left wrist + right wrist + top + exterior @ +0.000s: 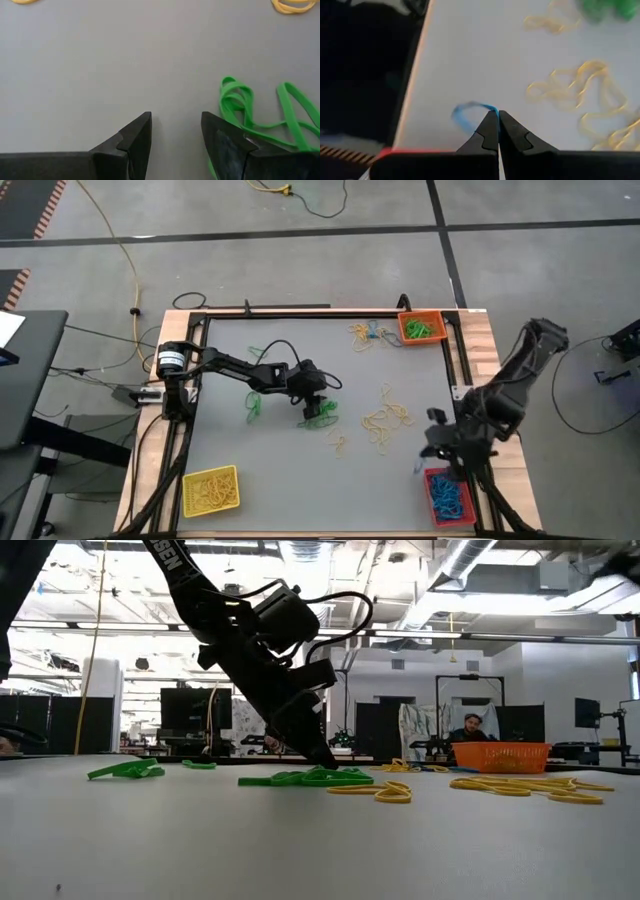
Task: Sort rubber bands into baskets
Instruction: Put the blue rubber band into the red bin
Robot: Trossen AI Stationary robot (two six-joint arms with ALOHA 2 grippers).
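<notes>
Left gripper (175, 131) stands open at the table, green bands (239, 102) just beside one finger. Right gripper (498, 125) is clenched on a blue band (465, 114), near the red basket (449, 494). All three baskets are partly filled; many yellow bands (388, 420) and some green ones remain loose.

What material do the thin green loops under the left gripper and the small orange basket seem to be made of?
Thin green loops: probably rubber, matte; flat strips bend and twist limply.
Small orange basket: likely plastic with a slight sheen; its low walls stand stiff and look perforated.
</notes>
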